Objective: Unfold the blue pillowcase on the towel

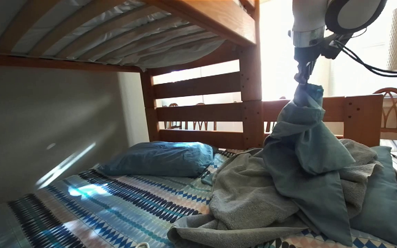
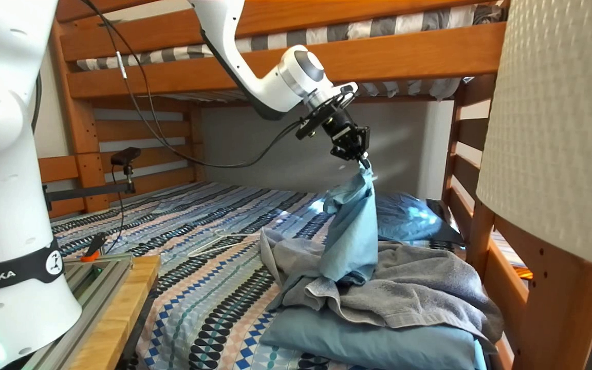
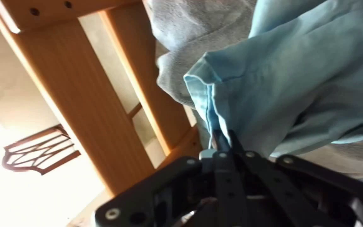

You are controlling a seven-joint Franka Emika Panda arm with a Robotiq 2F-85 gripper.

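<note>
My gripper point(image 1: 304, 80) is up above the bed, its jaws shut on the top edge of the blue pillowcase point(image 1: 322, 151). In an exterior view, the pillowcase point(image 2: 352, 231) hangs bunched and twisted from the gripper point(image 2: 365, 162), its lower part draped over the grey towel point(image 2: 419, 277). Seen in the wrist view, a hemmed edge of the pillowcase point(image 3: 279, 75) runs into the gripper point(image 3: 227, 138), and a dark fingertip shows between two layers of cloth. The towel point(image 1: 253, 196) lies rumpled underneath, partly covered by the cloth.
Under the towel sits a blue pillow point(image 2: 373, 334); a plump blue pillow point(image 1: 160, 159) rests near the wall. A white hanger point(image 2: 219, 244) lies on the patterned bedding. The upper bunk rail point(image 2: 296, 64) crosses overhead, with a bed-end post point(image 1: 252, 93) and lampshade point(image 2: 558, 123) nearby.
</note>
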